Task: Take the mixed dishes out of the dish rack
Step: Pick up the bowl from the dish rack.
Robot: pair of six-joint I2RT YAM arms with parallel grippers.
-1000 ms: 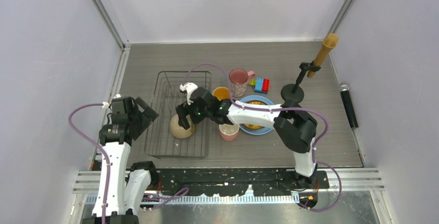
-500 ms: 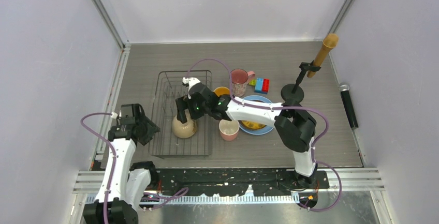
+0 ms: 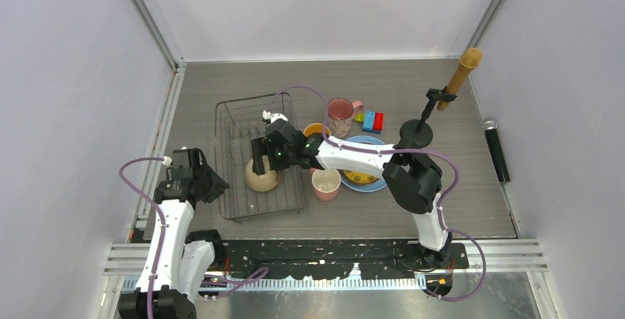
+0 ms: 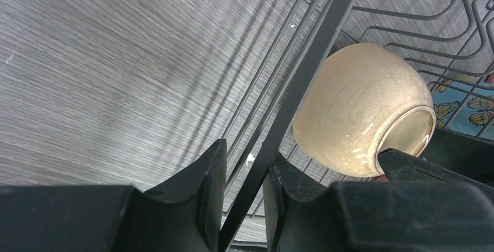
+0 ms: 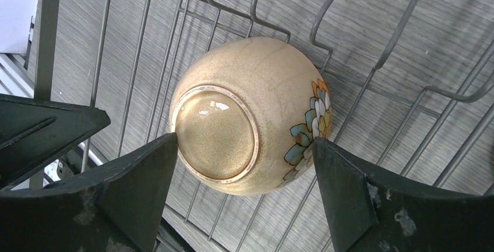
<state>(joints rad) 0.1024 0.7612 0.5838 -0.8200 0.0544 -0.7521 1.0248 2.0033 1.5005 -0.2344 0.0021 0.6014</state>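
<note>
The black wire dish rack (image 3: 239, 116) lies left of centre, turned slightly askew. A cream bowl with a flower pattern (image 3: 263, 181) lies bottom-up inside it. My right gripper (image 3: 259, 166) reaches down over the bowl (image 5: 256, 89). In the right wrist view that gripper (image 5: 244, 144) stands wide, with a fingertip near each side of the bowl. My left gripper (image 3: 211, 186) is at the rack's left side. In the left wrist view it (image 4: 244, 170) is closed narrowly around a black rack bar (image 4: 303, 83), and the bowl (image 4: 361, 106) sits just beyond.
Right of the rack stand a pink cup (image 3: 326, 183), a yellow-lined mug (image 3: 315, 131) and a pink patterned mug (image 3: 340, 116). A blue plate (image 3: 379, 183) carries a yellow plate (image 3: 361, 178). Toy bricks (image 3: 372, 121), a black stand (image 3: 424, 131) and a black cylinder (image 3: 496, 149) lie further right.
My left gripper has moved in to the rack's left side and narrowed around its bar. The rack has turned, its far end shifting left. The right gripper stays over the bowl.
</note>
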